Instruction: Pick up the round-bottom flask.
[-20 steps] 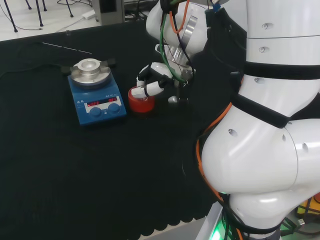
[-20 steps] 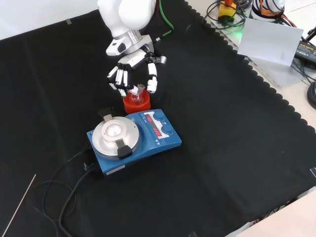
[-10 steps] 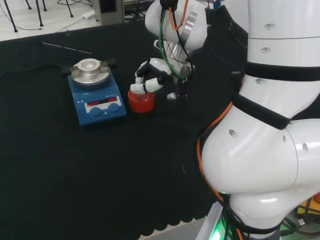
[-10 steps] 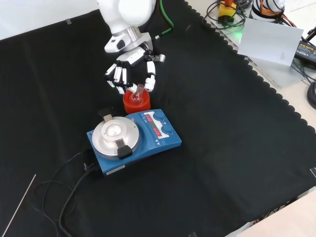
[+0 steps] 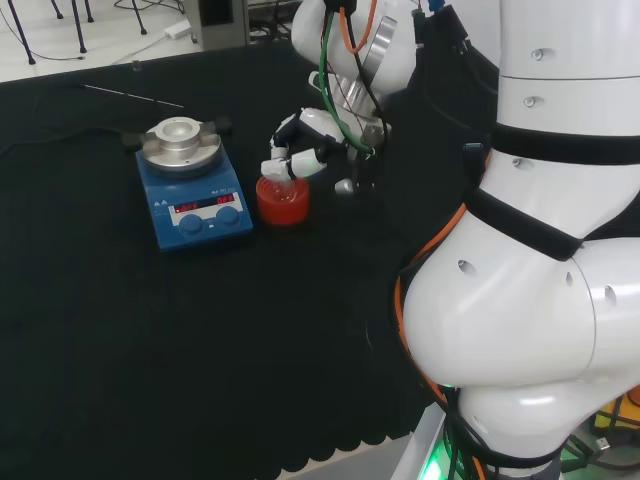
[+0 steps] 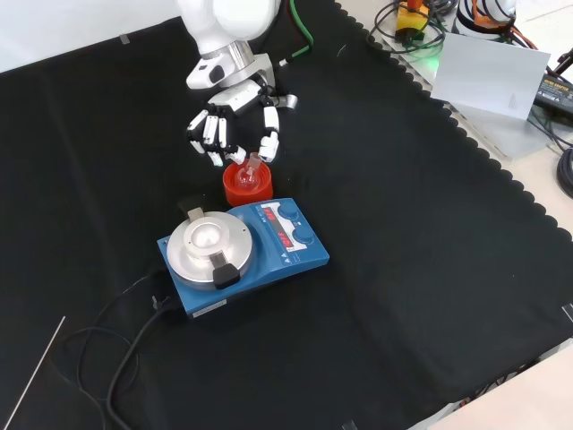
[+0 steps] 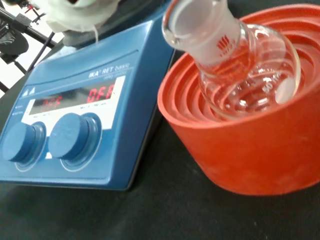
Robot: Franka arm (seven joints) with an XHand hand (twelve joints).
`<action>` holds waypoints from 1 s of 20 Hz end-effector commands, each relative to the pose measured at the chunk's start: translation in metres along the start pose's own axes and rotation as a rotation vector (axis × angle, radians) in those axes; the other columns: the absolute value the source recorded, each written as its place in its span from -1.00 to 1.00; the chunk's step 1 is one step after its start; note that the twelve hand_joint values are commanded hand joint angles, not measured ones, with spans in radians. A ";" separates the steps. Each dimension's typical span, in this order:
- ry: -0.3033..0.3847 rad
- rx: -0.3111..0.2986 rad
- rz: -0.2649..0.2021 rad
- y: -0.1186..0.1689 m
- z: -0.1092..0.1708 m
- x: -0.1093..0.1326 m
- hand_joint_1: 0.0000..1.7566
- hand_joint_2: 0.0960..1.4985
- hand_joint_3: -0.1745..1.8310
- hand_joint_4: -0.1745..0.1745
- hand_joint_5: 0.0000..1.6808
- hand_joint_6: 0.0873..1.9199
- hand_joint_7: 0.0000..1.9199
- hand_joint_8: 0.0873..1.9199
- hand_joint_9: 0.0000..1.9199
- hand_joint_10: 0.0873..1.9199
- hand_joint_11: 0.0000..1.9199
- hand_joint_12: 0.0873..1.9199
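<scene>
The round-bottom flask (image 7: 240,65) sits tilted in the red ribbed stand (image 6: 246,186) on the bench, just beside the blue stirrer (image 6: 242,253). The robot hand (image 6: 235,125) hovers above, fingers partly curled, holding nothing; closing off-centre could tip the slanted neck or drag the stand along

The hand (image 6: 235,123) points downward, fingers (image 6: 215,137) partly curled.

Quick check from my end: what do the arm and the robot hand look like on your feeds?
The arm is glossy white, with rounded links and black bands at the joints. Orange and green cables run down along it toward the wrist. The robot hand is white with black segments along its fingers, on a white and silver wrist.
</scene>
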State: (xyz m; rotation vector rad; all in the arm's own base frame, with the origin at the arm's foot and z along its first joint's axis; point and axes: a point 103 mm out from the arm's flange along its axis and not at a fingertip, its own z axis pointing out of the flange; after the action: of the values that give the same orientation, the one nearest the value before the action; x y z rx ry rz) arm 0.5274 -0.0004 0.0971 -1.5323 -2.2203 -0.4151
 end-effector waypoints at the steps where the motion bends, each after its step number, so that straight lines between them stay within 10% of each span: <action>1: 0.004 0.049 0.002 -0.002 0.009 -0.004 -0.08 -0.12 -0.48 -0.12 0.24 -0.15 -0.25 -0.32 -0.23 -0.16 -0.82 0.52; 6: -0.077 0.146 -0.002 -0.005 0.020 -0.008 -0.10 -0.21 -0.49 -0.28 -0.63 -0.22 -0.59 -0.25 -0.48 -0.06 -0.98 0.55; 20: -0.119 0.156 0.031 -0.022 0.019 -0.027 -0.05 -0.25 -0.50 -0.27 -0.62 -0.30 -0.67 -0.24 -0.56 -0.07 -1.00 0.49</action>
State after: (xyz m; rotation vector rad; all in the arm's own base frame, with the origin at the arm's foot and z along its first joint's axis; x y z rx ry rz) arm 0.5140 -0.0162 0.0695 -1.5277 -2.2671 -0.1391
